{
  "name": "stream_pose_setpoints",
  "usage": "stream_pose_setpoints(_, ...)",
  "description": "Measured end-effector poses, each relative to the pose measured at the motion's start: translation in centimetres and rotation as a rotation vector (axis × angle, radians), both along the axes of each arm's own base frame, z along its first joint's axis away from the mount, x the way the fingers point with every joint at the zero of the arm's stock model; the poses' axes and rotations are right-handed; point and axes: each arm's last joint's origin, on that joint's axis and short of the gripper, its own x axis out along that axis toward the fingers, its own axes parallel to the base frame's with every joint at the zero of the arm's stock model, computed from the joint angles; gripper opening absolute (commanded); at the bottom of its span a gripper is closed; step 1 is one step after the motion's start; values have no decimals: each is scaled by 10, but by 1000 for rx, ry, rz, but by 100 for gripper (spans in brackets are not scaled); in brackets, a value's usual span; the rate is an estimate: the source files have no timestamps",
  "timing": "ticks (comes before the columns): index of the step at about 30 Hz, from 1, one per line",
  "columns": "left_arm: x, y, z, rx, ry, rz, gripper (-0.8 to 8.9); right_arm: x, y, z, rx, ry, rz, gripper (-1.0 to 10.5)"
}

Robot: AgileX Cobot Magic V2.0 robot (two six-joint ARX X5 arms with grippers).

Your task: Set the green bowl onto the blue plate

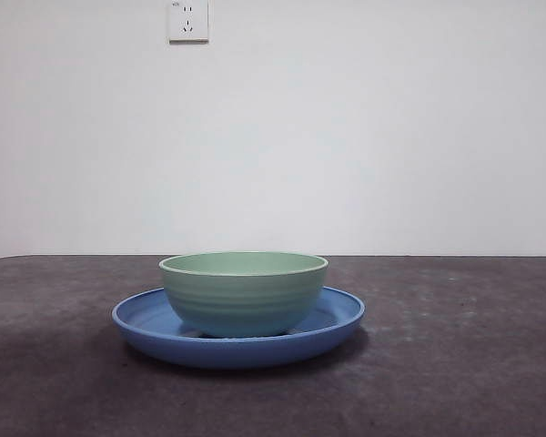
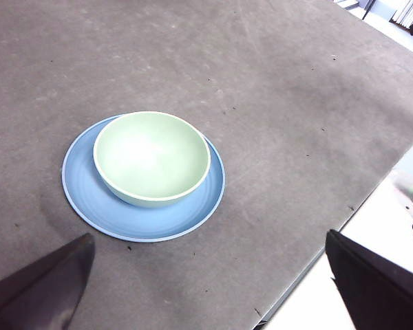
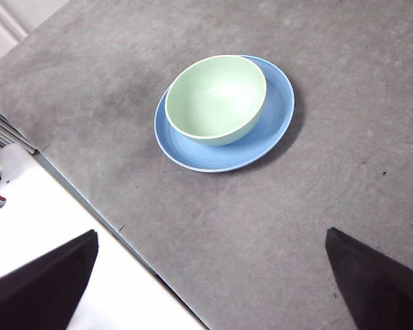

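One green bowl (image 1: 244,291) and one blue plate (image 1: 341,314) are present; no duplicates of either. The bowl sits upright inside the plate, resting on its floor, at lower centre of the front view; the plate rim shows on both sides of the bowl. From the left wrist view the bowl (image 2: 151,158) lies off-centre on the plate (image 2: 117,213), close to one part of the rim, with a wider crescent of blue exposed on the other side. The right wrist view gives the same: bowl (image 3: 216,98) inside plate (image 3: 268,130), empty, pale interior. Left end effector (image 2: 206,295): jaws spread wide, holding nothing, well apart from the dishes. Right end effector (image 3: 210,289): jaws also spread wide, holding nothing, well apart from the dishes. Neither arm appears in the front view, and nothing stands between the camera and the dishes. The bench (image 1: 455,364) is covered in dark grey mottled material; a white edge (image 3: 76,275) borders it in both wrist views. Behind stands a plain white wall (image 1: 391,137) with one white socket (image 1: 188,20) at upper left of centre.
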Motion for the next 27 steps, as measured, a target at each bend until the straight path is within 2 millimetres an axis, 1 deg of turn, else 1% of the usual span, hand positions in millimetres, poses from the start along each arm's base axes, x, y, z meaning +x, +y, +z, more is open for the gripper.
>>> stream_pose_setpoints(1, 0, 0, 0, 0, 0, 0, 439, 0, 0, 0, 1, -2, 0, 511)
stream_pose_setpoints(2, 0, 0, 0, 0, -1, 0, 299, 0, 0, 0, 2, -5, 0, 402)
stream_pose_setpoints(3, 0, 0, 0, 0, 0, 0, 107, 1, 0, 1, 3, -9, 0, 230)
stream_pose_setpoints(4, 0, 0, 0, 0, 0, 0, -9, 1, 0, 1, 4, -10, 0, 60)
stream_pose_setpoints(5, 0, 0, 0, 0, -1, 0, 32, 1, 0, 1, 3, -10, 0, -12)
stream_pose_setpoints(6, 0, 0, 0, 0, -1, 0, 24, 1, 0, 1, 4, -10, 0, 20)
stream_pose_setpoints(27, 0, 0, 0, -1, -2, 3, 25, 1, 0, 2, 9, -24, 2, 19)
